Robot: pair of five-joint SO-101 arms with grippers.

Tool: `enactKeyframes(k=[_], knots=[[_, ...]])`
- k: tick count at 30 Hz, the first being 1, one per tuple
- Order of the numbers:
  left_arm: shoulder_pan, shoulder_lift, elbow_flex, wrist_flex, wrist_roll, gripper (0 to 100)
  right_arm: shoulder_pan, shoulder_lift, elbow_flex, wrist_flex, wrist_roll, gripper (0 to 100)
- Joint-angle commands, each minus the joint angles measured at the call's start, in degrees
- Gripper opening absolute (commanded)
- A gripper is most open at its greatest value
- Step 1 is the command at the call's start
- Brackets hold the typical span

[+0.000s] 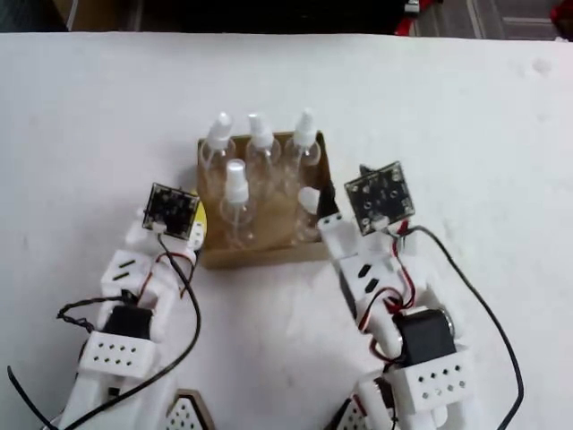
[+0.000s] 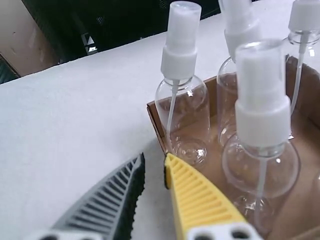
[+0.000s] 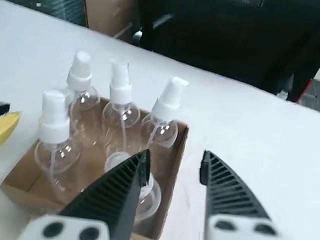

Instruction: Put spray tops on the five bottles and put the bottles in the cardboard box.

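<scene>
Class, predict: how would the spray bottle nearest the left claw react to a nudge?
That spray bottle looks clear and empty, so probably light. Its tall top over a rounded body suggests easy tipping, though the cardboard box wall might catch it.

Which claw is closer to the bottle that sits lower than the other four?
Right. The right gripper is just beside that bottle at one box corner; the left gripper is by the other near corner.
</scene>
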Motion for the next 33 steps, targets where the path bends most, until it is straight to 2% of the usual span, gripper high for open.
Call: enactKeyframes(k=[1,11,17,19,26,33], knots=[[0.4,0.13,-0.79,-1.32,-0.62,7,-3.21,-0.92,-6.07,9.89,0.09,1.6],[0.4,0.04,-0.79,-1.32,-0.62,7,-1.98,-0.84,-12.75,11.03,0.18,6.9],[0.4,0.04,-0.79,-1.41,-0.62,7,-1.36,-0.4,-10.11,12.97,0.18,26.3],[0.4,0.04,-0.79,-1.41,-0.62,7,-1.36,-0.4,-8.18,12.62,0.18,29.7],[0.4,0.04,-0.79,-1.41,-0.62,7,-1.36,-0.22,-0.26,5.32,5.36,25.7],[0.4,0.04,-0.79,-1.41,-0.62,7,-1.36,-0.13,5.36,-2.51,5.71,23.1]])
